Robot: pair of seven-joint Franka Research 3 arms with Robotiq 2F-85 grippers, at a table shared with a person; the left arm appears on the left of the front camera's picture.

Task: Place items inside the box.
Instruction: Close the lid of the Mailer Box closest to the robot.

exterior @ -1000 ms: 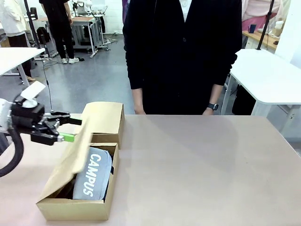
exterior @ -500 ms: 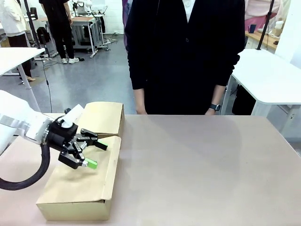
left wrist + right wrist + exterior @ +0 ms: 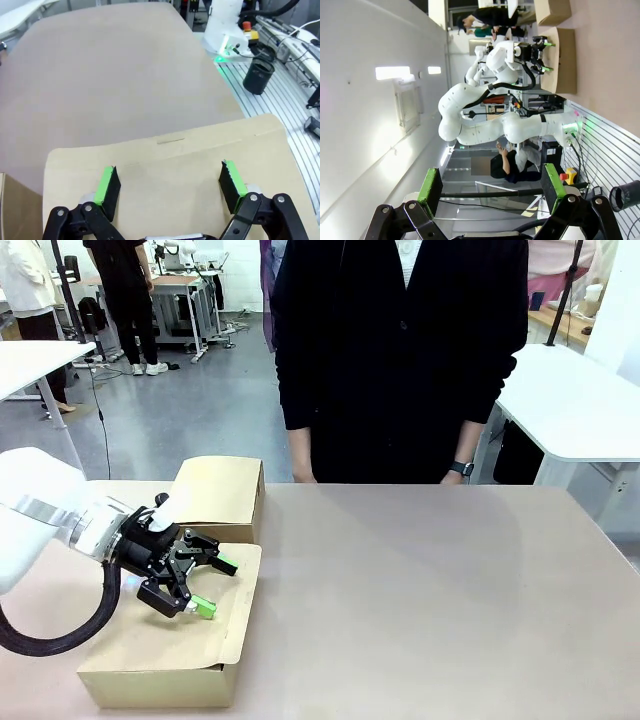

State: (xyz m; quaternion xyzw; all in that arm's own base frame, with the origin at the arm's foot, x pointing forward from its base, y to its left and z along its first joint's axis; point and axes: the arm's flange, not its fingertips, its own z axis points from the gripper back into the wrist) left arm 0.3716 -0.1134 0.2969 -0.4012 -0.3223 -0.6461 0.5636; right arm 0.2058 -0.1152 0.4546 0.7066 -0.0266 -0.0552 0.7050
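Observation:
The cardboard box [image 3: 165,645] sits at the table's near left with its big lid flap folded down flat over it. The items are hidden under that flap. My left gripper [image 3: 217,588] hangs low over the flap's right part, open, with nothing between its green pads. In the left wrist view the left gripper [image 3: 170,185] straddles bare cardboard of the lid [image 3: 175,145]. My right gripper [image 3: 492,185] is open and empty, held away from the table, and looks across at the box [image 3: 565,60] and the left gripper [image 3: 540,47].
A further tan cardboard box [image 3: 220,495] stands just behind the box. A person in black stands at the far edge, hands [image 3: 300,478] hanging by the table rim. The brown tabletop [image 3: 430,590] stretches bare to the right.
The big flap has swung down from upright and now covers the grey "CAMPUS" case. My left gripper has moved right and down with it, onto the lid.

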